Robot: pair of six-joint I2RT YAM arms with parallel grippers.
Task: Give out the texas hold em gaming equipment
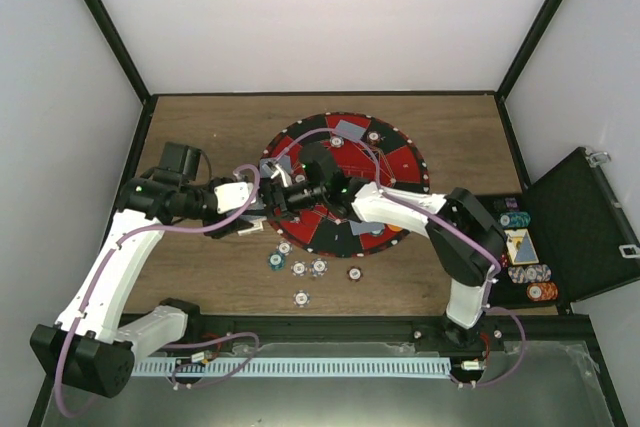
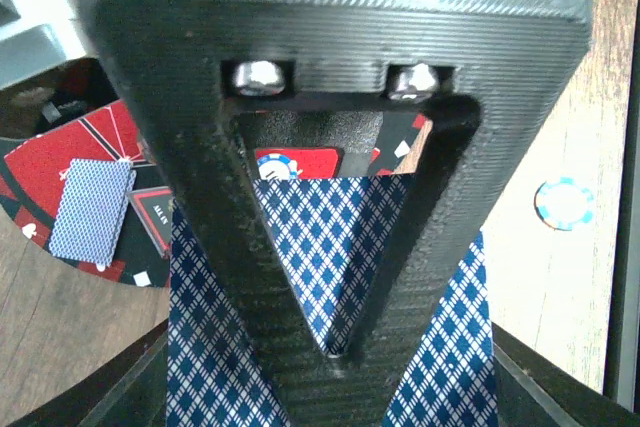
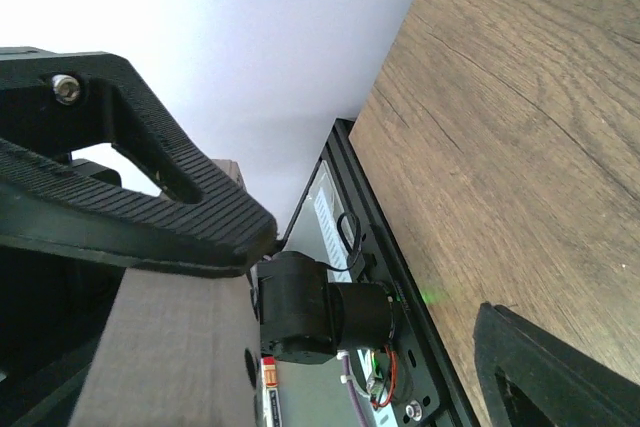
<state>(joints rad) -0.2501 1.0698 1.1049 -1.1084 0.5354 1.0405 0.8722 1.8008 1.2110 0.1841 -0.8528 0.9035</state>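
We see the left gripper [image 2: 335, 352] pinching playing cards [image 2: 330, 237] mid-frame — the right gripper [image 3: 380, 277] has its fingers spread wide.

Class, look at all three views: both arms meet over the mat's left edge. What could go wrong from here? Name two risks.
1. The left gripper is shut on playing cards. If the open right gripper tugs one, others may slide out with it.
2. The grippers sit very close together above the mat, so their fingers could clash, and a dropped card might scatter the loose chips beside it.
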